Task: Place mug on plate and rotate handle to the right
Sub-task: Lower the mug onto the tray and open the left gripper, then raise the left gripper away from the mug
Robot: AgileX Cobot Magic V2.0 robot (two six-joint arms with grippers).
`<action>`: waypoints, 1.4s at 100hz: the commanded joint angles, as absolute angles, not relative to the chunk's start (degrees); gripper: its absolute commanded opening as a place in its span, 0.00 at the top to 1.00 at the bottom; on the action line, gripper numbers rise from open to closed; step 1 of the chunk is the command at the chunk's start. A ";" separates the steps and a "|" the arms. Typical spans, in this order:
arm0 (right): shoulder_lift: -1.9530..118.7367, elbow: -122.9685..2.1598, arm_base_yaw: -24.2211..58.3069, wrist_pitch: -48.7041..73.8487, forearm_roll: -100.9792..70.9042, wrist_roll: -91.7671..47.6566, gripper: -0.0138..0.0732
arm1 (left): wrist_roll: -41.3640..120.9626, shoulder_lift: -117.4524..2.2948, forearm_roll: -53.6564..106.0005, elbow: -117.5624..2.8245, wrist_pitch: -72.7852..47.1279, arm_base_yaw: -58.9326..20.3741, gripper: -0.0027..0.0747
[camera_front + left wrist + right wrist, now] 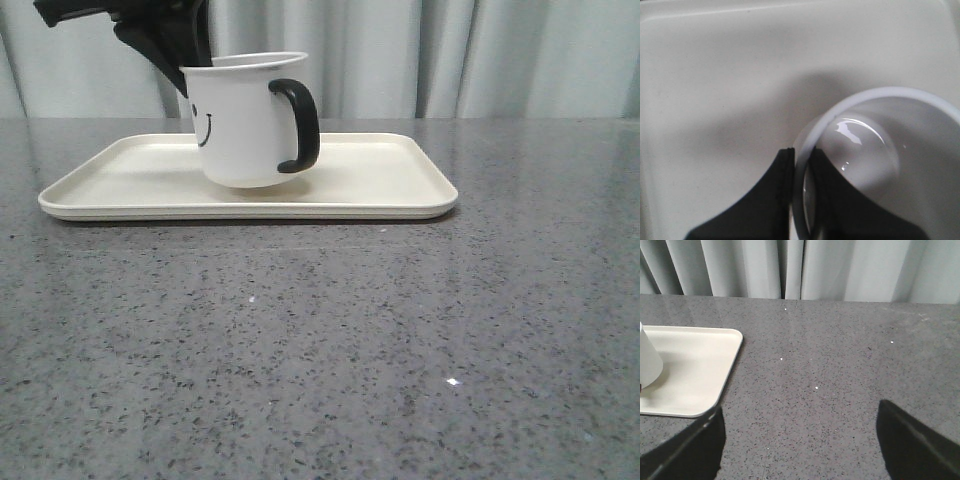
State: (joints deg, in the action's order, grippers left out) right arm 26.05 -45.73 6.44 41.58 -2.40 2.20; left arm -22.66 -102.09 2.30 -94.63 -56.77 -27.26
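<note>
Mug [245, 120], tilted, rim pinched btwn left fingers [785, 172] over plate [400, 180]; early release could tip it; right fingers [910, 440] apart.

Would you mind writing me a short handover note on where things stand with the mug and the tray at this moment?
Left gripper: shut on the mug, pinching its rim, one finger inside and one outside.
Right gripper: open, nothing between its fingers, over bare table beside the tray.
Mug: tilted over the tray; whether its base rests fully I cannot tell. Handle already points right in the front view.
Left: confirm the mug is seated, release, pull the left arm away.
</note>
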 commanded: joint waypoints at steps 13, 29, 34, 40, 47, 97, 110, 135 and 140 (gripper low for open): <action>27.03 -47.53 6.19 37.09 -2.48 1.88 0.14 | -23.65 -99.75 1.65 -96.82 -54.69 -28.37 0.99; 27.03 -47.53 6.19 37.09 -2.48 1.88 0.14 | -24.28 -101.75 0.59 -96.82 -55.92 -29.44 0.99; 27.03 -47.53 6.19 37.09 -2.48 1.88 0.14 | -24.28 -102.43 0.59 -96.82 -56.07 -29.59 0.99; 27.03 -47.53 6.19 37.09 -2.48 1.88 0.14 | -24.28 -102.95 0.59 -96.82 -56.30 -29.59 0.99; 27.03 -47.53 6.19 37.09 -2.48 1.88 0.14 | -24.28 -102.98 0.59 -96.82 -56.16 -29.62 0.99; 27.03 -47.53 6.19 37.14 -2.48 1.88 0.14 | -21.95 -102.86 0.89 -98.14 -56.03 -29.62 0.93; 27.03 -47.53 6.19 37.14 -2.48 1.88 0.14 | -19.67 -102.86 1.05 -99.93 -57.04 -29.62 0.77; 27.03 -47.53 6.19 37.14 -2.48 1.88 0.14 | -19.35 -102.86 1.05 -103.80 -59.40 -29.62 0.35; 27.03 -47.53 6.19 37.14 -2.48 1.88 0.14 | -19.35 -102.86 0.82 -104.39 -60.02 -29.62 0.28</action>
